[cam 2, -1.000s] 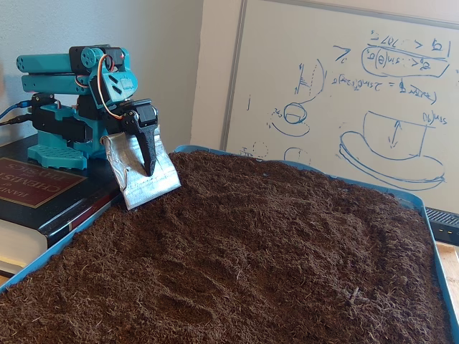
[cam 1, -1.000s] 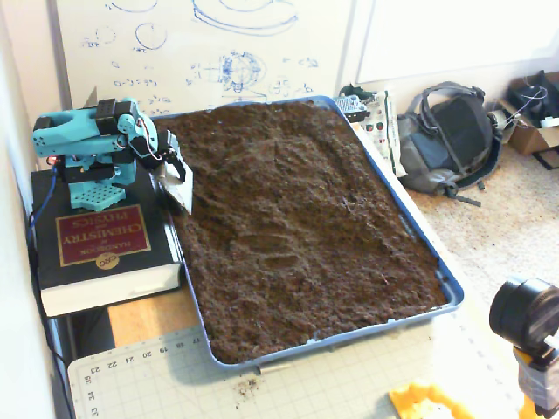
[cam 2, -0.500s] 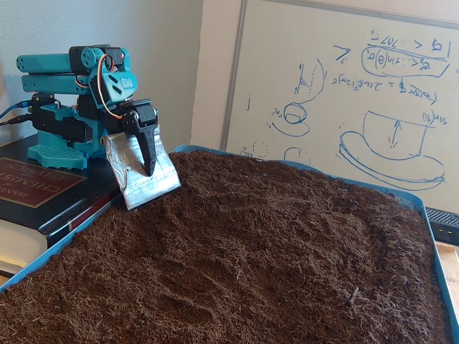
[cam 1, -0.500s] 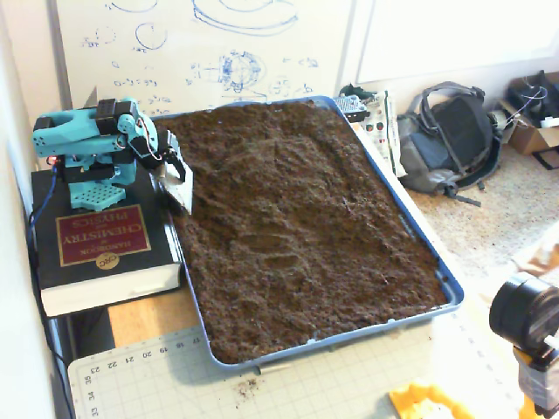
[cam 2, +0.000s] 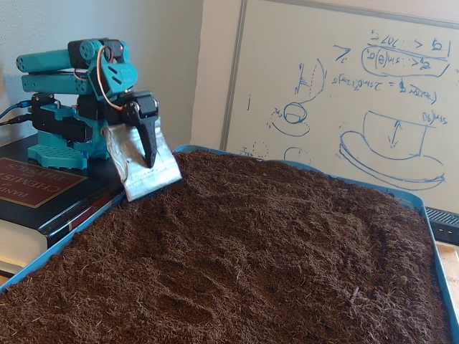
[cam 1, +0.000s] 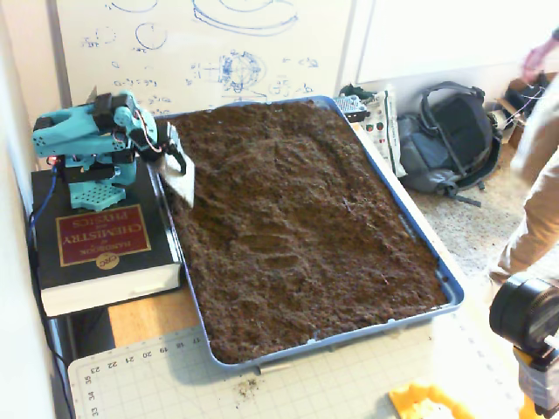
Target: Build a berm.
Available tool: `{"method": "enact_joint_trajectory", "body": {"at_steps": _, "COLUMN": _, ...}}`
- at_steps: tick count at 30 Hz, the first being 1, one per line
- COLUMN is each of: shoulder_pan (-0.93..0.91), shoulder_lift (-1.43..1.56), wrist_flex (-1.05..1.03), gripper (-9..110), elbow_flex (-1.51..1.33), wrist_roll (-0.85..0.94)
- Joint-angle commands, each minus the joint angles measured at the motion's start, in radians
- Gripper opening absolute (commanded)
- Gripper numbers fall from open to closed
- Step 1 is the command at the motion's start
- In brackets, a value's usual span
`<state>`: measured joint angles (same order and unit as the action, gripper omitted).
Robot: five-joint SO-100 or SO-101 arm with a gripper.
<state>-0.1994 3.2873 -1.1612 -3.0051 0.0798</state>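
Since the earlier frames the teal arm (cam 2: 79,79) has lifted slightly, so the silver blade (cam 2: 143,163) it carries sits a little higher over the far part of the tray's left edge, and a blurred person (cam 1: 537,175) has come in at the right edge of the higher fixed view.

In both fixed views the gripper (cam 2: 147,154) sits at the tray's edge beside the arm's base, its black fingers (cam 2: 143,132) closed against the flat metal blade, which hangs tilted with its lower edge just above or barely touching the soil (cam 1: 297,218); contact cannot be told for certain. In the higher fixed view the same blade (cam 1: 182,182) shows at the upper-left side of the blue tray (cam 1: 450,292).

No clear berm stands yet: the soil fills the tray nearly to its rim as a broad, uneven bed with only shallow dents and faint low swells near the middle (cam 2: 272,244).

The arm's base stands on a thick black book (cam 1: 100,249) just outside the tray's left edge. A whiteboard (cam 2: 344,93) with blue sketches stands behind the tray, and a grey backpack (cam 1: 450,131) lies on the floor past its right side.
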Motion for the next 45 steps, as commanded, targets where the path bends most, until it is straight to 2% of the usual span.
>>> {"method": "enact_joint_trajectory", "body": {"at_steps": 1, "shoulder_pan": 0.083, "shoulder_lift": -0.144, "wrist_flex": 0.002, "gripper": 0, "elbow_flex": 0.209, "wrist_roll": -0.012}}
{"method": "enact_joint_trajectory", "body": {"at_steps": 8, "shoulder_pan": 0.255, "shoulder_lift": -0.577, "wrist_flex": 0.003, "gripper": 0, "elbow_flex": 0.505, "wrist_roll": -0.031}}
{"method": "enact_joint_trajectory", "body": {"at_steps": 19, "shoulder_pan": 0.558, "shoulder_lift": -1.229, "wrist_flex": 0.015, "gripper": 0, "elbow_flex": 0.864, "wrist_roll": -0.365}}
{"method": "enact_joint_trajectory", "body": {"at_steps": 24, "shoulder_pan": 0.614, "shoulder_lift": -1.47, "wrist_flex": 0.015, "gripper": 0, "elbow_flex": 0.963, "wrist_roll": -0.48}}
{"method": "enact_joint_trajectory", "body": {"at_steps": 31, "shoulder_pan": 0.699, "shoulder_lift": -1.703, "wrist_flex": 0.015, "gripper": 0, "elbow_flex": 1.028, "wrist_roll": -0.555}}
{"method": "enact_joint_trajectory", "body": {"at_steps": 41, "shoulder_pan": 0.772, "shoulder_lift": -1.875, "wrist_flex": 0.021, "gripper": 0, "elbow_flex": 1.048, "wrist_roll": -0.609}}
{"method": "enact_joint_trajectory", "body": {"at_steps": 45, "shoulder_pan": 0.755, "shoulder_lift": -1.922, "wrist_flex": 0.112, "gripper": 0, "elbow_flex": 1.127, "wrist_roll": -0.595}}
